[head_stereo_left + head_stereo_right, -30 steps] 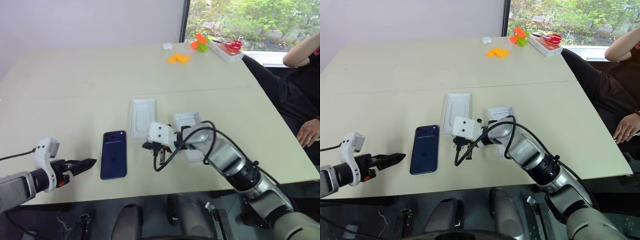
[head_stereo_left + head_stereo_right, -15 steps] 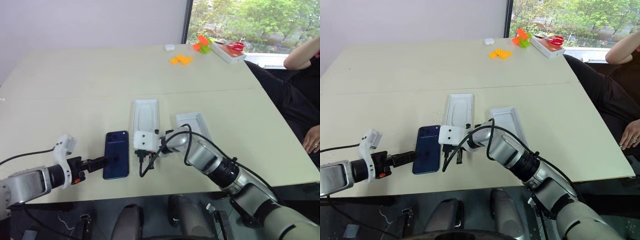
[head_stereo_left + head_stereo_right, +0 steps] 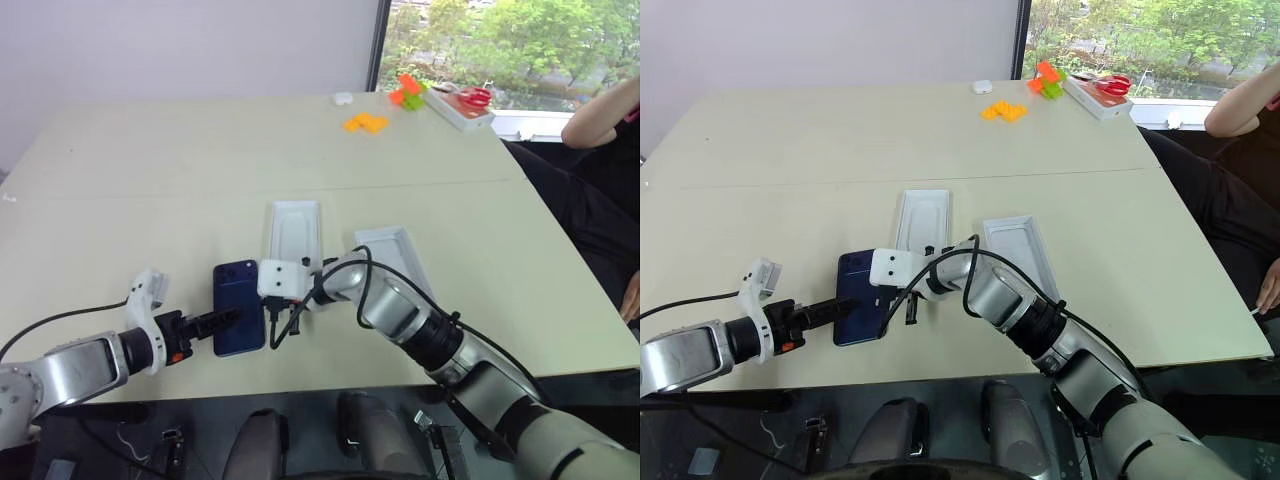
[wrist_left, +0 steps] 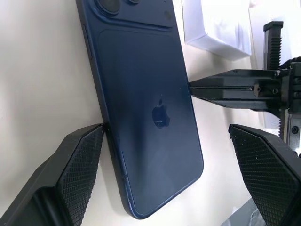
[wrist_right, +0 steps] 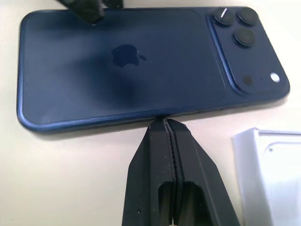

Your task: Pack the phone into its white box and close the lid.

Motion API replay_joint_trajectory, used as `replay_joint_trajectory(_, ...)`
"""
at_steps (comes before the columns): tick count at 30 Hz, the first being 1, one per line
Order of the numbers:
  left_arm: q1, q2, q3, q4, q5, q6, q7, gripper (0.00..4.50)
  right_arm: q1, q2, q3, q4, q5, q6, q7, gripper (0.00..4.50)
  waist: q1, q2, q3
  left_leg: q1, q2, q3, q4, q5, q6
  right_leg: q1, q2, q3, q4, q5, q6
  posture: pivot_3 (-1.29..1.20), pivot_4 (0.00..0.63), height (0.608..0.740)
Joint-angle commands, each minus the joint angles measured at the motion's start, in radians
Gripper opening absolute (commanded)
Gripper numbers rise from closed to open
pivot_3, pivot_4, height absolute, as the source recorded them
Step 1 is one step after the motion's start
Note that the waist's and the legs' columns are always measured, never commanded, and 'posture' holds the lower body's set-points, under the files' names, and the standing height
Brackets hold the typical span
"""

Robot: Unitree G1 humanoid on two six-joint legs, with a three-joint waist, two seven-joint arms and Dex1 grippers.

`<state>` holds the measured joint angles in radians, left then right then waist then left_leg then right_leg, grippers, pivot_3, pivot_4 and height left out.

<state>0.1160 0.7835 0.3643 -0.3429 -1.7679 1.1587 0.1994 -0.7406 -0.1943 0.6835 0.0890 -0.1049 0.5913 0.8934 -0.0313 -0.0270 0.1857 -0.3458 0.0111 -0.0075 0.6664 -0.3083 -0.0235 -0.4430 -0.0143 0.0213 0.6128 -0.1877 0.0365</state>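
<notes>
Silver-grey arms with black joint rings and looped black cables; white wrist blocks; each gripper (image 4: 160, 188) has black, cross-hatched fingers (image 5: 165, 179).

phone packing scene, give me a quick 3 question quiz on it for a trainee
1. True or false: the phone lies on the table with its back and camera cluster facing up.
2. What is the right claw doing? A) gripping the phone, B) shut, its tip at the phone's long edge, C) open above the white box.
3. Which claw has its fingers spread on either side of the phone?

Key: 1 true. 2 B. 3 the left claw, one finger at the phone's edge, the other apart from it.
</notes>
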Motion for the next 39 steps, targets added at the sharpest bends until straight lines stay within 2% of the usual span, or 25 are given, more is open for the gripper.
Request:
replay_joint_trajectory(1,0.003,-0.007,-0.1,-0.032,-0.092,-0.032,0.001,4.45,0.0,0.038,0.004,0.001,0.002,-0.007,-0.001,0.0,0.005,0.0,0.0,0.0,0.0,0.0,0.0,0.0,0.0,0.0,0.0,0.0,0.0,0.0,0.0,0.0,0.15,0.739)
replay_joint_trajectory(9,0.009,0.005,-0.109,-0.033,-0.16,-0.122,0.023,4.45,0.007,0.043,-0.008,0.006,-0.004,-0.004,0.0,0.0,0.016,0.0,0.0,0.0,-0.001,0.001,0.0,0.0,0.0,0.0,0.0,0.0,-0.001,0.0,0.0,0.0,0.15,0.739)
replay_joint_trajectory(15,0.01,0.013,-0.112,0.008,-0.16,-0.176,0.071,4.45,0.01,0.047,-0.013,0.006,-0.004,0.001,0.002,0.0,0.015,0.0,0.0,-0.001,-0.001,0.001,0.0,0.0,0.0,-0.001,0.0,0.0,-0.001,-0.001,0.001,0.0,0.15,0.739)
replay_joint_trajectory(23,-0.002,0.039,-0.118,0.024,-0.172,-0.177,0.063,4.45,0.007,0.053,-0.014,0.016,-0.007,-0.002,0.015,0.0,0.013,0.0,0.0,-0.001,-0.001,0.001,-0.001,0.0,0.0,-0.001,0.001,0.0,-0.001,-0.001,0.001,0.0,0.15,0.739)
replay_joint_trajectory(29,-0.048,0.017,-0.169,-0.007,-0.197,-0.202,0.087,4.45,0.001,0.066,-0.012,0.03,-0.007,-0.006,0.023,0.0,0.014,0.0,0.0,-0.001,-0.001,0.001,-0.001,0.0,0.0,-0.001,0.001,0.0,-0.002,-0.001,0.001,0.0,0.15,0.739)
replay_joint_trajectory(34,-0.078,-0.033,-0.161,-0.003,-0.204,-0.252,0.09,4.45,0.003,0.073,-0.023,0.035,-0.008,0.007,0.021,0.0,0.002,-0.001,0.0,-0.006,0.001,0.001,-0.002,0.0,0.0,-0.006,0.002,0.0,-0.003,-0.001,0.001,0.0,0.15,0.739)
replay_joint_trajectory(39,-0.08,-0.012,-0.183,-0.007,-0.204,-0.245,0.109,4.45,0.002,0.074,-0.027,0.04,-0.012,0.003,0.021,0.0,-0.005,-0.001,0.001,-0.01,0.001,0.001,-0.002,0.0,0.0,-0.01,0.003,-0.001,-0.001,0.002,-0.003,0.0,0.15,0.739)
